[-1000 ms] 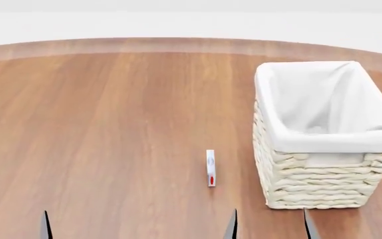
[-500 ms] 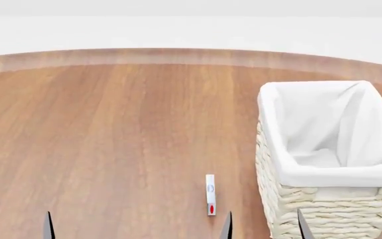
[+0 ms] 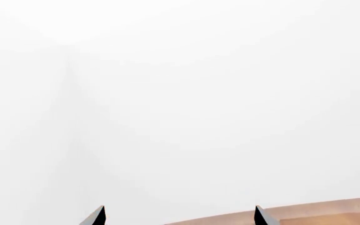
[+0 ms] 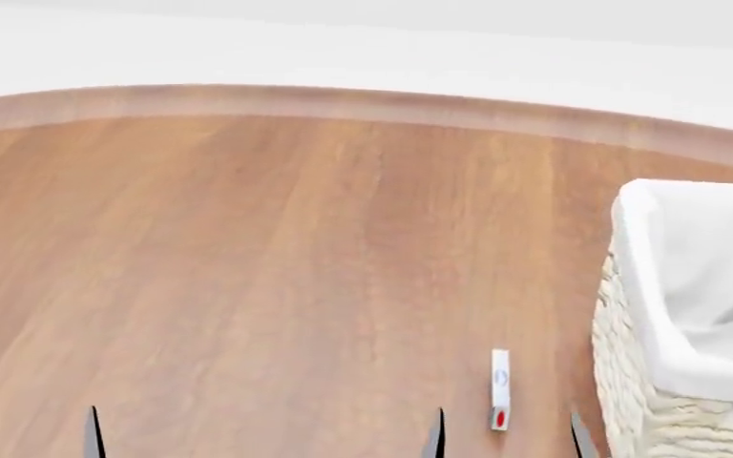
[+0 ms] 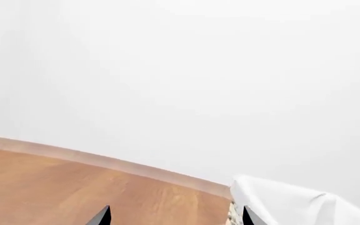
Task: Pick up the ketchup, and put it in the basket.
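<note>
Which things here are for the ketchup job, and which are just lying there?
For the job:
- basket, at the table's right side
- left gripper and right gripper, both open and empty
- ketchup: most likely the small white thing with a red mark, beside the basket

Just lying about:
- wooden table, which holds them

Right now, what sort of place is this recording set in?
Probably a bare simulated tabletop scene: a round wooden table, blank white surroundings, a lined wicker basket and a small white-and-red object lying beside it.
</note>
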Available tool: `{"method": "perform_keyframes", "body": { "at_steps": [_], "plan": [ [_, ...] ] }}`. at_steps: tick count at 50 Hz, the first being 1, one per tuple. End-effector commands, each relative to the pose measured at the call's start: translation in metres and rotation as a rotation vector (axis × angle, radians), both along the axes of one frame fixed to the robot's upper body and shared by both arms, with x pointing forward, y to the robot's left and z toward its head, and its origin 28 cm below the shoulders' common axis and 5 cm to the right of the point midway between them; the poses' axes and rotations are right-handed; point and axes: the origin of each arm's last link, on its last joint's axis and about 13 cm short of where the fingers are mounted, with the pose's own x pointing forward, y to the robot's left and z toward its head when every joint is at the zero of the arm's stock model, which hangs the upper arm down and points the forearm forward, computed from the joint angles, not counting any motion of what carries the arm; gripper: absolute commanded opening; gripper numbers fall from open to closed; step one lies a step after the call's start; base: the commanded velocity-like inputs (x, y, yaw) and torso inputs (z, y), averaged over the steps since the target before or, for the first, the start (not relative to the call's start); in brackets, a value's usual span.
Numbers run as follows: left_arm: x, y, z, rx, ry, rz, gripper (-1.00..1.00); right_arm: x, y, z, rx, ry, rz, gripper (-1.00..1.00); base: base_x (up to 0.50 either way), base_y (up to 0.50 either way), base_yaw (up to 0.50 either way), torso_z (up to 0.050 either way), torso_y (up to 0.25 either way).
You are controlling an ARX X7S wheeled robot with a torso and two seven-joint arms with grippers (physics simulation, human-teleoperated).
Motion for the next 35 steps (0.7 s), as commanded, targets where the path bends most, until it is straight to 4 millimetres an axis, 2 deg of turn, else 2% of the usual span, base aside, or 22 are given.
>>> {"method": "perform_keyframes", "body": {
  "at_steps": [1,6,23,29,35],
  "plan": [
    [0.001,0.001,0.0,0.009,0.0,0.006,1.0,0.0,-0.001,0.001,-0.002,-0.008,-0.004,1.0,0.0,0.0,0.5,0.0,0.0],
    [0.001,0.001,0.0,0.009,0.003,0.004,1.0,0.0,-0.001,0.001,0.002,-0.016,-0.001,1.0,0.0,0.0,0.46,0.0,0.0],
    [-0.001,0.003,0.001,-0.009,0.048,-0.015,1.0,0.0,0.0,-0.001,-0.01,-0.01,-0.004,1.0,0.0,0.0,0.0,0.0,0.0],
    [-0.007,0.013,0.005,0.002,0.057,0.011,1.0,0.0,0.0,-0.002,-0.011,-0.003,0.001,1.0,0.0,0.0,0.0,0.0,0.0],
    [-0.012,0.033,0.013,-0.013,0.019,0.049,1.0,0.0,0.001,-0.003,-0.008,0.001,0.01,1.0,0.0,0.0,0.0,0.0,0.0]
  ]
}}
